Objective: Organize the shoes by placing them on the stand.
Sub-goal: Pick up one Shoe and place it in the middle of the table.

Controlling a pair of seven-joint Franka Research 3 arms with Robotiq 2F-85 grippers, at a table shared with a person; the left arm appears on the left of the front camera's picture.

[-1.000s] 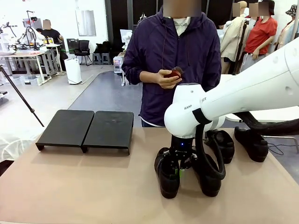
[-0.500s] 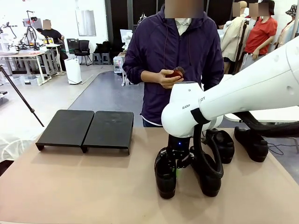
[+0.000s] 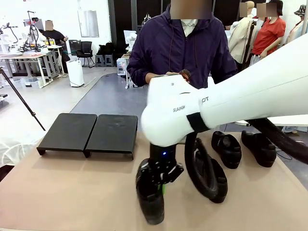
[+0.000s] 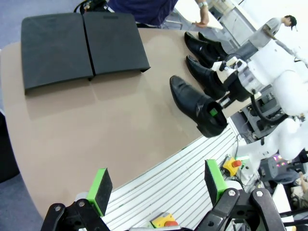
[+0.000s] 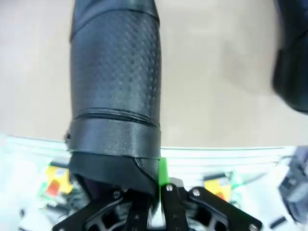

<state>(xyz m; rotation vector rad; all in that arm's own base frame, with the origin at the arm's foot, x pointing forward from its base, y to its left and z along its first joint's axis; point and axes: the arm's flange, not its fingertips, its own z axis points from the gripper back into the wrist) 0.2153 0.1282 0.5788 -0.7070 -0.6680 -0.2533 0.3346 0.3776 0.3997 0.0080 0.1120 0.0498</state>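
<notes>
Over the lab's tan table (image 3: 72, 192), right gripper (image 3: 162, 185) clamps a shoe (image 3: 150, 204); left gripper (image 4: 157, 185) gapes empty

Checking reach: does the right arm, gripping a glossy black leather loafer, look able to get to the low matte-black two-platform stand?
Probably yes. The right gripper is shut on the loafer, and the stand sits to its left with bare platforms and only tabletop between.
</notes>
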